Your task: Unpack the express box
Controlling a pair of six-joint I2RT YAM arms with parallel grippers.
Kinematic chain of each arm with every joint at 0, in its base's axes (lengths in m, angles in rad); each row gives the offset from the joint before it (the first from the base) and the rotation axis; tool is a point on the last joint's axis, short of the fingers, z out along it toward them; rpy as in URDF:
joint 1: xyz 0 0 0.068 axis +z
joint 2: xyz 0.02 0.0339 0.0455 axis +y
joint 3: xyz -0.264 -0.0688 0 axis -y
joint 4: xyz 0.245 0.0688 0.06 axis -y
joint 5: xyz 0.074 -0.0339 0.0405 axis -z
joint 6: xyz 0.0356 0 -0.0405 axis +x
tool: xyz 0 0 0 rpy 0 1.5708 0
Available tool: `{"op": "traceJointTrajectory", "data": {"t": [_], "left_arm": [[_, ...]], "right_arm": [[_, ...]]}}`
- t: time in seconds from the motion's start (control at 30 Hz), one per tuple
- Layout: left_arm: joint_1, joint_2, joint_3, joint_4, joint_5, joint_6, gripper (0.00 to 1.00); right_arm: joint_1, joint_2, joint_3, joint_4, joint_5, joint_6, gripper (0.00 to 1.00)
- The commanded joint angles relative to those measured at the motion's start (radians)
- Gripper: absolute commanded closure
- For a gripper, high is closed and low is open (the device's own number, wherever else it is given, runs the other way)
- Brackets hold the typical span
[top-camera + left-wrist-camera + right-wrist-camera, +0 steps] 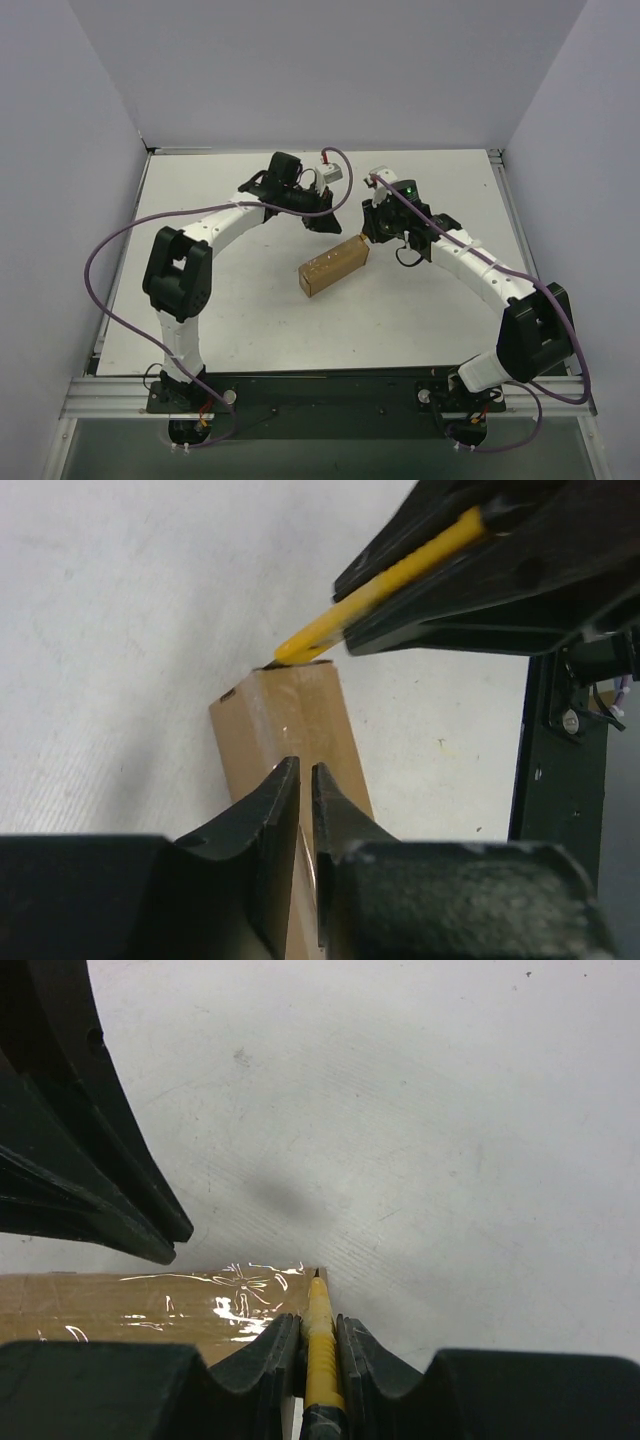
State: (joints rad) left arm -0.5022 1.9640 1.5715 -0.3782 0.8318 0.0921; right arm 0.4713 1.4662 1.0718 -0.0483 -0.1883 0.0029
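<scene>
The express box [333, 264] is a small brown cardboard box sealed with clear tape, lying slantwise at mid-table. It also shows in the left wrist view [290, 720] and the right wrist view [140, 1305]. My right gripper [318, 1322] is shut on a slim yellow utility knife [321, 1360], whose tip touches the top edge at the box's far right end. In the top view this gripper [368, 232] sits at that end. My left gripper [305, 772] is shut and empty, its fingertips just over the box top, beside the knife [400, 580]. In the top view it [330, 222] is just behind the box.
The white table [250, 320] is closed in by pale walls at the back and both sides. A metal rail [330, 385] runs along the near edge by the arm bases. Purple cables [110, 250] loop off both arms.
</scene>
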Motion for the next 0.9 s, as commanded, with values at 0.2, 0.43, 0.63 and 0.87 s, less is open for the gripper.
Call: {"op": "traceJointTrajectory", "data": {"t": [0.2,0.43,0.63,0.87], "left_arm": [[-0.024,0.051,-0.074,0.326,0.214,-0.207,0.96],[-0.045,0.111,-0.061,0.254,0.144,-0.160,0.96],[-0.048,0.131,-0.068,0.234,0.076,-0.143,0.96],[-0.061,0.144,-0.059,0.226,0.046,-0.143,0.99]], "right_arm": [[0.009,0.000,0.037,0.021,-0.014,-0.034,1.00],[0.009,-0.018,0.020,0.021,-0.008,-0.032,1.00],[0.009,-0.059,-0.012,-0.004,-0.008,-0.017,1.00],[0.021,-0.086,-0.030,-0.058,0.004,-0.003,1.00]]}}
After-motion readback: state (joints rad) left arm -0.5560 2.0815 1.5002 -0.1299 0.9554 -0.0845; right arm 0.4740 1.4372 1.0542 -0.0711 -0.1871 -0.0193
